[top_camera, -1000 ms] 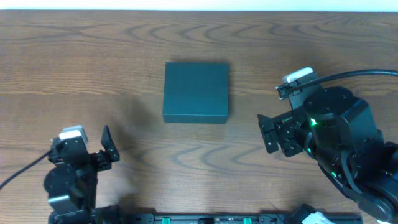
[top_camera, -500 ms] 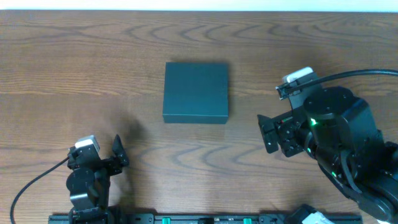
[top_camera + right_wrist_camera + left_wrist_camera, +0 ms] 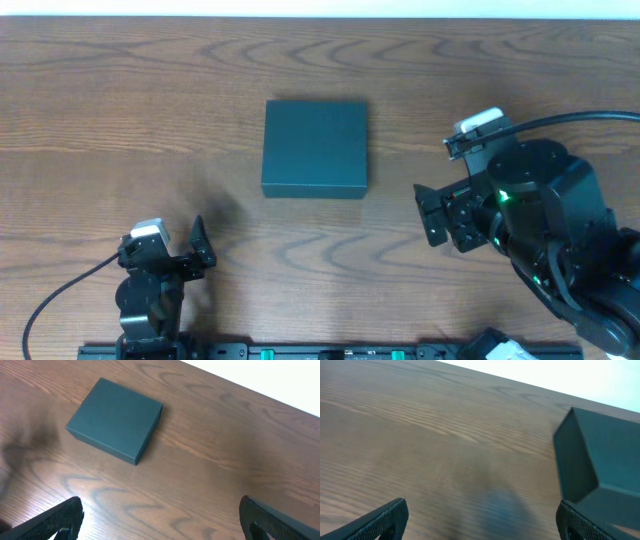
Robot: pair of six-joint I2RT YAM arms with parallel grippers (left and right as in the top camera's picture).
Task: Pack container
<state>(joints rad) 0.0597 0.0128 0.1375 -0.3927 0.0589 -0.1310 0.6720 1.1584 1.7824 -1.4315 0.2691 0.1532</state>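
The container [image 3: 315,147] is a dark teal-green square box, lid shut, lying flat on the wooden table near its middle. It also shows in the left wrist view [image 3: 600,465] at the right and in the right wrist view [image 3: 116,420] at the upper left. My left gripper [image 3: 195,250] is open and empty at the front left, well short of the box; its fingers frame bare wood in the left wrist view [image 3: 480,522]. My right gripper [image 3: 432,215] is open and empty to the right of the box, over bare wood in the right wrist view [image 3: 160,520].
The wooden table [image 3: 150,110] has its far edge along the top of the overhead view. A black rail [image 3: 330,352] runs along the front edge between the arm bases. A cable [image 3: 570,120] trails from the right arm.
My left arm has drawn back toward the front edge and shifted right, its gripper still open. The right arm and the container have not moved.
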